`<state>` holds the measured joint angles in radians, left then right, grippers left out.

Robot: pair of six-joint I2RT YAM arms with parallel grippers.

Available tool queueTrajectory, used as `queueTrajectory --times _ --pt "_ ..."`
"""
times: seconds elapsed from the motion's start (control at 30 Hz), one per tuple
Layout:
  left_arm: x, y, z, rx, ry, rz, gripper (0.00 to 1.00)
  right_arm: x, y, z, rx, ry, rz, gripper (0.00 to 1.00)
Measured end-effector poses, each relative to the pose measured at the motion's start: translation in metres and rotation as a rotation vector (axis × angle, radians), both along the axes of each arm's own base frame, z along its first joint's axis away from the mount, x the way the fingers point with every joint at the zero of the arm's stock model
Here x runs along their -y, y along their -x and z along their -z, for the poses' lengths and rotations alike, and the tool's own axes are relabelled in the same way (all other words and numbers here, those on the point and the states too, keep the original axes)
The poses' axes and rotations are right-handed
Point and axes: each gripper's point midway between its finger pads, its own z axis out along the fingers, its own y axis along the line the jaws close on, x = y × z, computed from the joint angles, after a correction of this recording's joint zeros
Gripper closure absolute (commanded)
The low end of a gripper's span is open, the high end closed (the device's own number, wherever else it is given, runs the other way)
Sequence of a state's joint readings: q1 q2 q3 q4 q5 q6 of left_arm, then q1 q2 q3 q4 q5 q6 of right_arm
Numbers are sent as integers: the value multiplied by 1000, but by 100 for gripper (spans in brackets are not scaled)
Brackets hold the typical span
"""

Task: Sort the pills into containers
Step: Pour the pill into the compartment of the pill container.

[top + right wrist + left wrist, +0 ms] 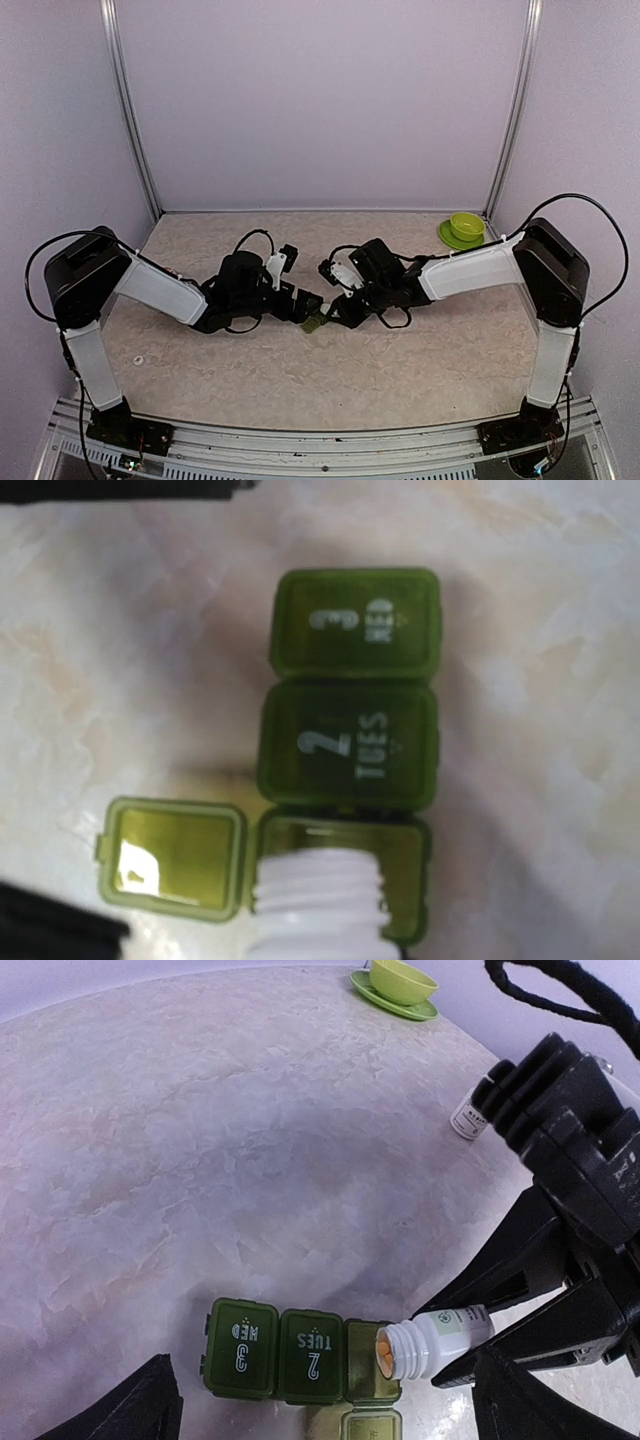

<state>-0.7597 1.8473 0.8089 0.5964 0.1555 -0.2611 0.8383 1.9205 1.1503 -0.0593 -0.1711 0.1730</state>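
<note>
Holding the pill bottle [440, 1338] clenched in my right gripper [335, 311], I have it tipped almost flat, its open mouth just over the one open compartment [405, 845] of the containers [280, 1352]. Seen from my left wrist, the strip's long axis runs from 9 to 3 o'clock, and the bottle comes in along nearly the same line from 3 o'clock, mouth facing 9. The pour depends on that mouth staying above the 3 o'clock end cell, not over the shut lid beside it. My right arm is the nearer one. My left gripper [300, 303] hangs released, jaws wide, close on the other side, grasping nothing.

By count: one strip of three compartments, two shut, marked 2 TUES and 3 WED, one open with its lid [175, 858] flipped out sideways. Orange pills [384, 1352] crowd the bottle neck, too bunched to number. A second small bottle [468, 1115] sits at 2 o'clock, and one bowl [402, 980] on a saucer at 12.
</note>
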Motion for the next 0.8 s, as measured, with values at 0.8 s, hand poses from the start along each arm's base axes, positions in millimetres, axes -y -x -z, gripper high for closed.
queueTrajectory --times 0.8 --pt "1 1 3 -7 -3 6 1 2 1 3 -57 59 -10 95"
